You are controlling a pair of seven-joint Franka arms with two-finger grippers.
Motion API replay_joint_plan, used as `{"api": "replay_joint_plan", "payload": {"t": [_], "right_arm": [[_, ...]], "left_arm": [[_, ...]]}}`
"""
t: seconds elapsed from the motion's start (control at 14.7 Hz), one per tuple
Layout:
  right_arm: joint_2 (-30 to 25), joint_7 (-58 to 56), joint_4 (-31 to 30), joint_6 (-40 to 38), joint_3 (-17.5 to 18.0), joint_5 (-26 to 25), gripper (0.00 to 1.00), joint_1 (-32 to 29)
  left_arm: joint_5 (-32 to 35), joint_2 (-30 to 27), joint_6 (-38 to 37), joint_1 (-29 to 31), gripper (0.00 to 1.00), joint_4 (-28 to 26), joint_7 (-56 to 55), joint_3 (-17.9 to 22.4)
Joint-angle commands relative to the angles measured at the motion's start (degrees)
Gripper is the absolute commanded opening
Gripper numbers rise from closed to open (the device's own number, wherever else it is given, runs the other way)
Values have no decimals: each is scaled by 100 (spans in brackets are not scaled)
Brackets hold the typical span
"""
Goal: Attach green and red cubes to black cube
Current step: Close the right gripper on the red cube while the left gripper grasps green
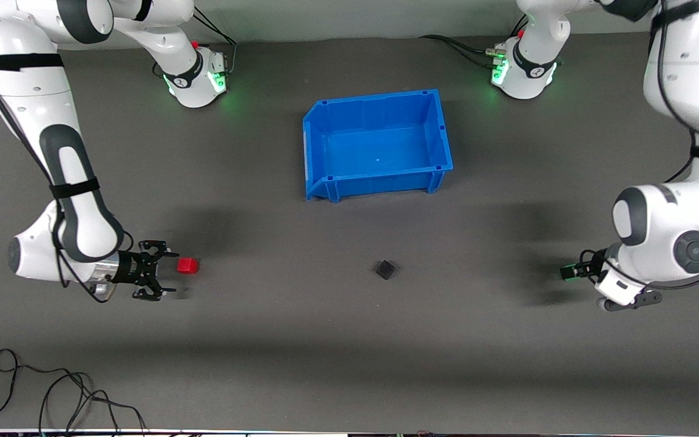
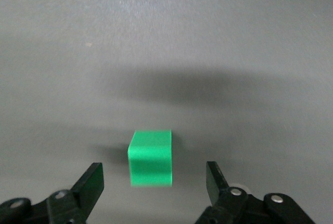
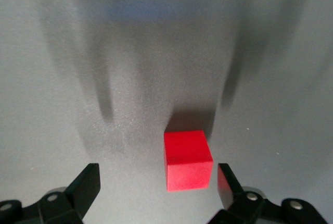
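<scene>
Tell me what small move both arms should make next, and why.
Probably each should ease forward and close on its cube. The right pincer is open, with the small bright red cube just ahead of its fingertips, off centre toward one finger. The left pincer is open too, the small bright green cube between its tips, unheld. The small matte black cube sits alone mid-mat.

In the front view the left gripper mostly hides the green cube; its fingers seem cut off in the wrist view.
</scene>
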Motion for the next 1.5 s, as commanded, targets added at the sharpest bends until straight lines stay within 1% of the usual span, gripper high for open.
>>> {"api": "replay_joint_plan", "payload": {"t": [0.0, 0.2, 0.27, 0.34, 0.41, 0.48, 0.55, 0.61, 0.68, 0.75, 0.82, 0.95, 1.09, 1.16, 1.3, 1.36, 1.43], "right_arm": [[-71, 43, -217, 233, -13, 140, 100, 58], [-97, -36, -358, 234, -4, 140, 100, 49], [-123, -54, -411, 234, -4, 140, 99, 49], [-141, -89, -437, 225, -4, 140, 96, 49], [-159, -89, -429, 199, -4, 140, 85, 49], [-176, -89, -429, 190, -4, 140, 71, 49], [-176, -89, -429, 181, -4, 140, 64, 49], [-194, -98, -429, 181, -4, 140, 55, 49], [-229, -98, -420, 172, -4, 140, 48, 49], [-246, -98, -411, 155, -4, 140, 44, 49], [-273, -89, -402, 155, -4, 140, 39, 49], [-360, -19, -359, 146, 5, 140, 39, 58], [-466, 95, -236, 137, 14, 140, 34, 189], [-510, 156, -218, 102, 14, 140, 34, 225], [-519, 183, -183, 41, 14, 140, 33, 260], [-519, 183, -174, 40, 14, 140, 31, 312], [-519, 201, -165, 40, 14, 140, 31, 356]], "left_arm": [[0, 326, -17, -12, 88, 393, -151, 14], [62, 344, -87, -20, 78, 384, -116, 14], [88, 378, -78, -12, 78, 384, -55, 14], [114, 388, -87, -3, 74, 384, -37, 14], [167, 396, -78, 15, 70, 384, -37, 14], [167, 431, -78, 23, 68, 384, -37, 14], [167, 432, -78, 15, 62, 384, -37, 14], [176, 440, -78, 15, 56, 384, -37, 14], [176, 493, -61, 15, 52, 375, -37, 14], [176, 510, -61, 6, 51, 384, -37, 14], [176, 502, -104, 15, 46, 384, -37, 14], [176, 476, -131, 15, 21, 384, -63, 14], [168, 432, -157, 15, 5, 410, -107, 14], [159, 405, -253, 23, 0, 462, -133, 14], [62, 309, -656, 6, 0, 699, -334, 14], [62, 300, -937, -11, 0, 900, -614, 6], [62, 291, -1244, -46, 0, 1102, -904, 6]]}}
